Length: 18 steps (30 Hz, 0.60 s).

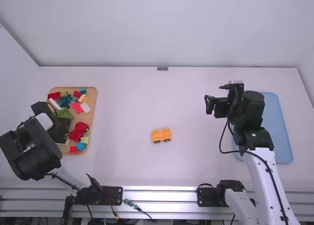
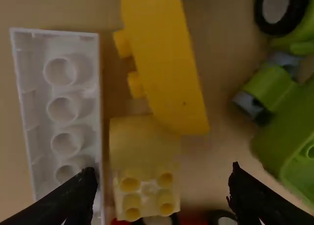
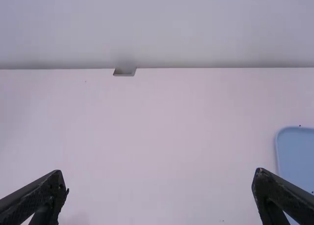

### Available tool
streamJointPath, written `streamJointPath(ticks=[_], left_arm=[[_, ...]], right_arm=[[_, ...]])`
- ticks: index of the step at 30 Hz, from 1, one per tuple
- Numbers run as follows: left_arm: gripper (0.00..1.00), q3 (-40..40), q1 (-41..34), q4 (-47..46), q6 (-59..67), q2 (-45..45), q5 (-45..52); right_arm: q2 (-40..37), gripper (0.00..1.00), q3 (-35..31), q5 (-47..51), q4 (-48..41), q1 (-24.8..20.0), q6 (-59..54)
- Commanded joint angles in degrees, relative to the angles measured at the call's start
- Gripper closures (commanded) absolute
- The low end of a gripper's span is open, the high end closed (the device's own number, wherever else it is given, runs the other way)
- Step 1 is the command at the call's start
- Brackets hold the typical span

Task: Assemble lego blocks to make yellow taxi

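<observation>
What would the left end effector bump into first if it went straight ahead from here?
Probably the pale yellow block, seen between the open fingers of the left end effector, though one fingertip may touch the white block first; depth is unclear.

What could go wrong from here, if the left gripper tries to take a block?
The left gripper is open, and one finger appears right at the white brick, so it may push or catch that brick.

The yellow piece seems to touch or overlap the pale yellow block, so lifting one may disturb the other.

The small orange car has wheels, so it might roll when a block is pressed on.
</observation>
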Motion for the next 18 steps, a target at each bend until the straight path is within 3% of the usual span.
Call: streamJointPath(ticks=[1,18], left_arm=[[0.28,-0.3,0.2,-1.9,0.5,0.0,-1.6],[0.23,5.3,0.2,-9.2,-1.1,-0.9,-2.3]], right_arm=[[0.2,0.01,2.2,-0.4,0.0,0.1,0.0],[0.2,0.01,2.2,-0.4,0.0,0.1,0.0]])
